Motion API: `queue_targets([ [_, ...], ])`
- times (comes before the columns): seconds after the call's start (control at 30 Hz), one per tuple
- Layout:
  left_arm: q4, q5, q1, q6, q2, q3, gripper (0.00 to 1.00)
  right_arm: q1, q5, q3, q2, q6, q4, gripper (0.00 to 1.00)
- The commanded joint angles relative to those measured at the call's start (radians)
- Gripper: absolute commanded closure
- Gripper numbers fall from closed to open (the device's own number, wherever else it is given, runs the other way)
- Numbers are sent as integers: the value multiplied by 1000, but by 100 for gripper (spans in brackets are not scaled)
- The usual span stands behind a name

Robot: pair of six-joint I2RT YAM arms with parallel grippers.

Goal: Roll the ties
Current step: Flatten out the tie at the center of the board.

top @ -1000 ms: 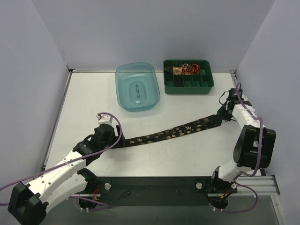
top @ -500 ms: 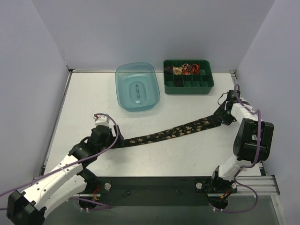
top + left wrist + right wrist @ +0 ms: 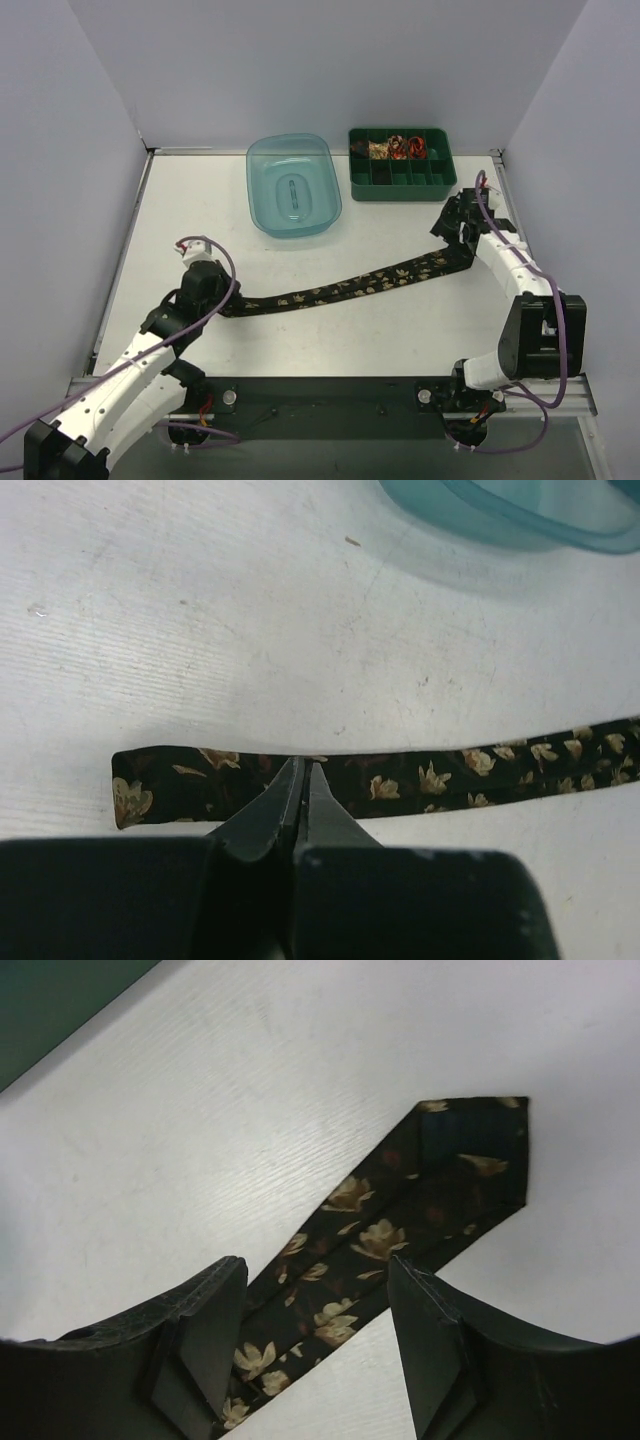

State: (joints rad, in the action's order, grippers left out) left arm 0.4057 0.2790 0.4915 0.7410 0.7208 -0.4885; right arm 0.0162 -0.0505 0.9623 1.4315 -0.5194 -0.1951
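The tie (image 3: 350, 285) lies flat on the white counter (image 3: 400, 330), a long, narrow strip of black fabric printed with small tan flowers. It runs diagonally from lower left to middle right of the top view. Its narrow, square-cut end (image 3: 125, 790) sits at the left. There the left hand (image 3: 303, 765) is clenched, its dark tapered fingers pressed together with their tips on the cloth; we cannot tell whether any fabric is pinched. At the tie's broad end (image 3: 470, 1150), the right hand (image 3: 315, 1270) is released, its blocky fingers spread on either side of the fabric. Toward the top of the frame stand a translucent teal plastic tub (image 3: 293, 185) with rounded corners and a green compartmented tray (image 3: 402, 180) holding small red and beige coils (image 3: 398, 148).
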Motion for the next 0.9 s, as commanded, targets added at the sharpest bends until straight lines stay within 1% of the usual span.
queue_targets([
  [0.0,-100,-9,-70,99,-24,59,100,-79,32,0,-2,3,-4,41],
  [0.1,-131,8,-120,161,-58,100,100,-117,43,-5,12,6,2,41],
  [0.2,-93,29,-146,210,-83,126,100,-153,99,-8,21,-11,11,41],
  [0.33,-45,69,-146,264,-158,188,100,-205,135,-28,27,-21,36,41],
  [0.4,-41,77,-146,284,-199,214,100,-213,144,-31,35,-22,37,41],
  [0.5,-24,94,-145,298,-216,240,100,-220,155,-40,47,-22,46,42],
  [0.63,1,106,-145,301,-167,235,100,-220,175,-48,64,-27,55,42],
  [0.8,-36,80,-145,299,-54,231,100,-228,184,-40,79,-31,54,42],
  [0.87,-33,77,-145,307,-37,231,100,-228,187,-39,83,-33,54,42],
])
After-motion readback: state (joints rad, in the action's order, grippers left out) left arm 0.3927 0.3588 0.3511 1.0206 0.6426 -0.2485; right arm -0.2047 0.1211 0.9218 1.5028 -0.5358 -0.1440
